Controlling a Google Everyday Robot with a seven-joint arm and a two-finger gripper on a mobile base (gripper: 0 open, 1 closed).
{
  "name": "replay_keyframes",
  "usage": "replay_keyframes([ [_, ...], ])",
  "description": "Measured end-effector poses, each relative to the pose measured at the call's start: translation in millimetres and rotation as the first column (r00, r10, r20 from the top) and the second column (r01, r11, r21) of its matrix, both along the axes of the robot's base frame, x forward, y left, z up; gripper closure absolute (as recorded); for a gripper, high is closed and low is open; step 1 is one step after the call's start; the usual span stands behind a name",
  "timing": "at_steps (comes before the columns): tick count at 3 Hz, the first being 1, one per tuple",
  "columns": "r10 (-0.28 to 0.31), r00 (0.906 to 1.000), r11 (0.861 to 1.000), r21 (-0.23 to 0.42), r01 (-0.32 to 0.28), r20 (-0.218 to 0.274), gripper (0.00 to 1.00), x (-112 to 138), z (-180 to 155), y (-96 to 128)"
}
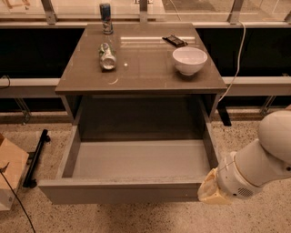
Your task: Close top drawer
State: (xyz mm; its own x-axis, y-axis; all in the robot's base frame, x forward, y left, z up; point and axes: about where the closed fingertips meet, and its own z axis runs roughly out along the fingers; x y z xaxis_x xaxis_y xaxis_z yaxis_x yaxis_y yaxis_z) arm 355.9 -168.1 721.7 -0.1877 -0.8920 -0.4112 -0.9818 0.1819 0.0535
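Note:
The top drawer [136,159] is pulled far out of the grey cabinet. It is wide and deep, with grey side walls, a pale grey floor and nothing inside. Its plain front panel [118,193] faces me at the bottom of the view. My gripper [210,191] is at the right end of that front panel, at the drawer's front right corner. It hangs from the white arm [259,164] that comes in from the right. Its tip is a cream shape close against the panel's right end.
The cabinet top [141,68] holds a white bowl [189,59], a lying can [107,56], an upright can [106,12] and a dark flat object [174,41]. A cardboard box [9,168] and a black bar [35,157] lie on the floor at left. A white cable [234,63] hangs at right.

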Motion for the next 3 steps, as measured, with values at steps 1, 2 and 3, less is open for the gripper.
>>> replay_keyframes([
  [1,0.000,0.9996,1.000,0.022,0.001,-0.029,1.00,1,-34,2],
  [2,-0.034,0.9980,0.996,0.082,0.038,-0.054,1.00,24,-74,-5],
  [3,-0.034,0.9980,0.996,0.082,0.039,-0.053,1.00,25,-74,-5],
])
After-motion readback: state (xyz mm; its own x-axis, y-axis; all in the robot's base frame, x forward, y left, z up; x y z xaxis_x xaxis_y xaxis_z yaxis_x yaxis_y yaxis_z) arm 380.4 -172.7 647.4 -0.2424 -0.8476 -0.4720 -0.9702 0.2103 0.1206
